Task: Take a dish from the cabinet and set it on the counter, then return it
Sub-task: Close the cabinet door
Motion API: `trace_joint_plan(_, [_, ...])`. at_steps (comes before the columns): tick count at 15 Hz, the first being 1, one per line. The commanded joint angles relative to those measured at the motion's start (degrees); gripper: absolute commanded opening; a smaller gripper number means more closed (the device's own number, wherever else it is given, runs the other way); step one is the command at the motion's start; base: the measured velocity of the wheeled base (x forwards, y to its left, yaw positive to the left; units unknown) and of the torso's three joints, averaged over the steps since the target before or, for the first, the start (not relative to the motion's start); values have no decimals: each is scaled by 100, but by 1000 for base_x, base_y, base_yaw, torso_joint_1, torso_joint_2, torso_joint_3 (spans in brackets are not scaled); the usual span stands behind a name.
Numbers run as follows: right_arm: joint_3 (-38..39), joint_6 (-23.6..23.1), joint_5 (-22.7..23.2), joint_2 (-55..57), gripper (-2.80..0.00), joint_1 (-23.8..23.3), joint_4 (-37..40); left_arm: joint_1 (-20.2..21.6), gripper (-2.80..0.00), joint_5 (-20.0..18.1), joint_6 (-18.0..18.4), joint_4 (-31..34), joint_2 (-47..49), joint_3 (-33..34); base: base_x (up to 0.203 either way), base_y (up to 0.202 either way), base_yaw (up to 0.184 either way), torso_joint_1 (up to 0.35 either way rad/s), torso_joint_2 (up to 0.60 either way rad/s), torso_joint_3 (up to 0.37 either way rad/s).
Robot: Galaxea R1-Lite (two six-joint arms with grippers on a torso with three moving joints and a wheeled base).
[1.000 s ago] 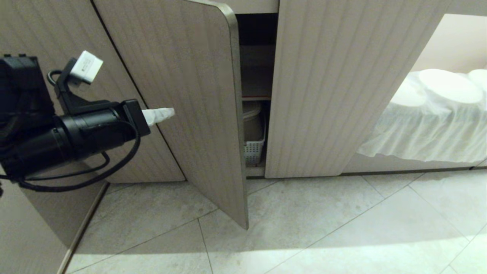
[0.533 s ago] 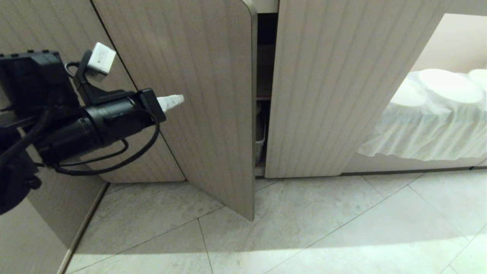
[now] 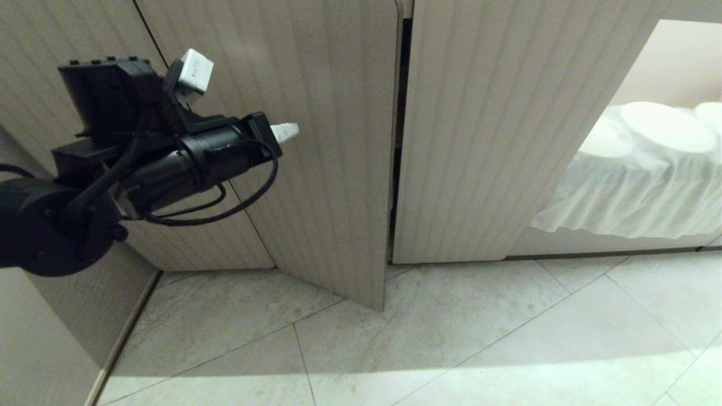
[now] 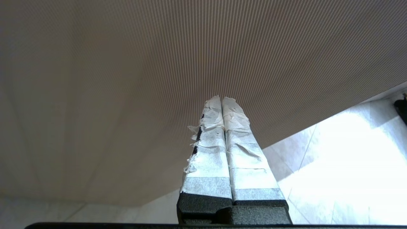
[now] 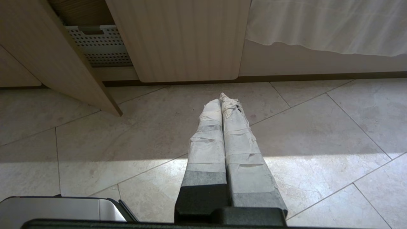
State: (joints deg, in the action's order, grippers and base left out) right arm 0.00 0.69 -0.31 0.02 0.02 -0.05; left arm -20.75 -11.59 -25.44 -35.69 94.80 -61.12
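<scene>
The cabinet's left fluted door [image 3: 327, 186] stands almost shut, leaving only a thin dark slit [image 3: 398, 141] beside the right door [image 3: 496, 129]. My left gripper [image 3: 289, 131] is shut and empty, its taped tips [image 4: 221, 99] up against the face of that door. The dish is hidden behind the doors and the counter is out of view. My right gripper [image 5: 222, 99] hangs shut and empty low over the floor tiles, facing the foot of the cabinet.
A white perforated basket [image 5: 98, 47] shows through the gap at the cabinet's bottom. To the right lies a white cloth-draped opening [image 3: 637, 192]. Pale floor tiles [image 3: 479, 338] spread in front. A panel wall [image 3: 67, 316] stands close on the left.
The left door has swung from well ajar to nearly shut. My left gripper moved right and up along with it. The shelves and basket are no longer seen in the head view.
</scene>
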Motion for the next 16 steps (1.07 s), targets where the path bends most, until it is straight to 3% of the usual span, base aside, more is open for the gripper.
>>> trace_joint_plan(1, [0,1,-4,-2,-280,5,-1,-8,-280,-1,-14,-9,365,-394,0,0,0,0,0,0])
trace_joint_plan(16, [0,1,-4,-2,-280,3,2,-105,-280,228,139,36,1536,-1874,0,0,0,0,0,0])
